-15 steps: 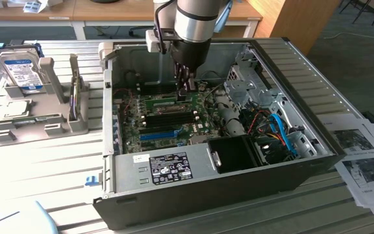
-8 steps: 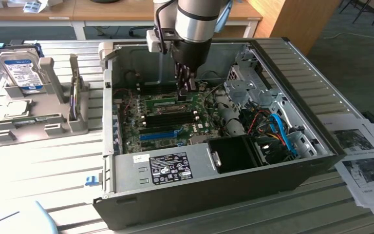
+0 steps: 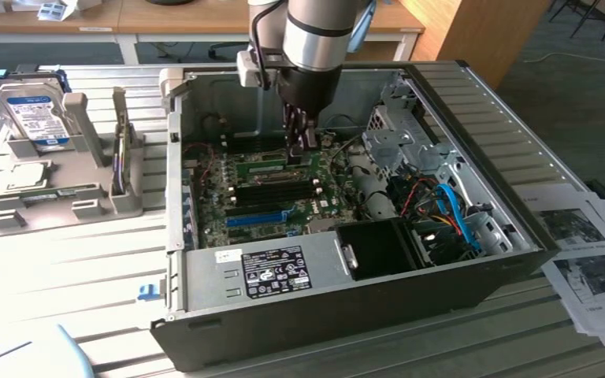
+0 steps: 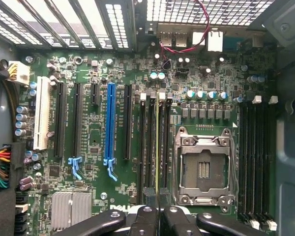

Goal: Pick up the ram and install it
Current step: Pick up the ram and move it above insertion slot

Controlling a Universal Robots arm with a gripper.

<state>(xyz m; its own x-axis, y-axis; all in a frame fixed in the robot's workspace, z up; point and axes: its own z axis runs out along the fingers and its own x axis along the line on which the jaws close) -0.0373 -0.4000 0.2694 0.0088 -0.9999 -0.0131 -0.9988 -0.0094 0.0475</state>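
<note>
The ram (image 4: pixel 157 142) is a thin green stick seen edge-on, standing along one of the black memory slots beside the CPU socket (image 4: pixel 204 167). My gripper (image 4: pixel 157 197) is shut on its near end, one black fingertip on each side. In the exterior view the gripper (image 3: pixel 300 153) reaches down into the open computer case (image 3: pixel 513 197), and the ram (image 3: pixel 264 164) sticks out from it toward the exterior view's left, low over the motherboard (image 3: pixel 281 197). I cannot tell whether the stick is seated in the slot.
A long blue slot (image 4: pixel 109 128) and black slots lie beside the ram. A black fan shroud (image 3: pixel 381 248), cables (image 3: pixel 450 213) and the power supply (image 3: pixel 271 268) crowd the case. A hard drive (image 3: pixel 31 114) stands in a grey holder outside; papers (image 3: pixel 586 252) lie on the other side.
</note>
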